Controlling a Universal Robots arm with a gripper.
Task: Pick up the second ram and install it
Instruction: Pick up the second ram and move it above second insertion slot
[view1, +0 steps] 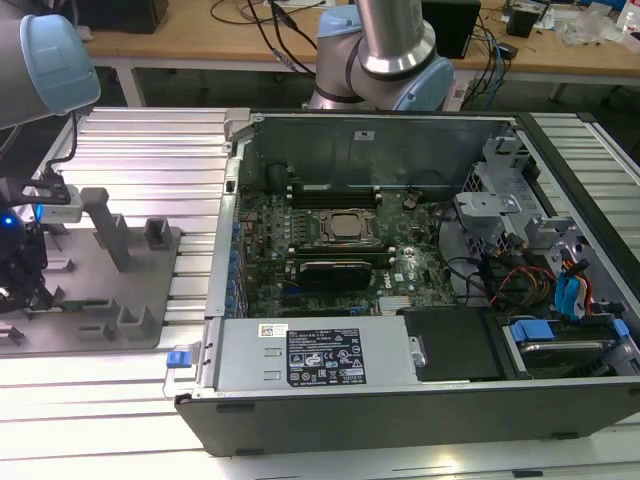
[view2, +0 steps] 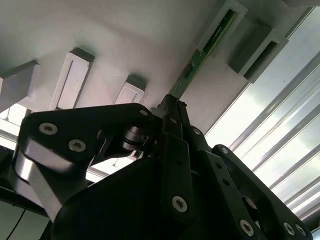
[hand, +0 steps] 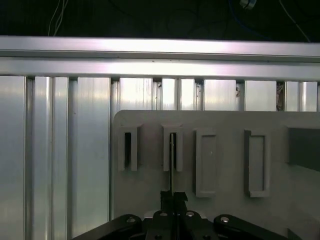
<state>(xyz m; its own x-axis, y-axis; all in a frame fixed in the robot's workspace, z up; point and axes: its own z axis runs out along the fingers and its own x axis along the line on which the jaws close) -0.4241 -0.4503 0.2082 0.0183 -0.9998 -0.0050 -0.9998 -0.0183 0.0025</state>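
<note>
The hand (view2: 172, 103), nearly closed, pinches the second ram (view2: 208, 47).

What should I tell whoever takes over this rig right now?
The gripper is shut on the middle of the second ram, over the grey fixture at the exterior view's left.
Ram: on edge in its fixture slot, not lifted out.
Done: the grasp, as far as both wrist views show.
Left: lifting it out and installing it in the open computer case.
</note>
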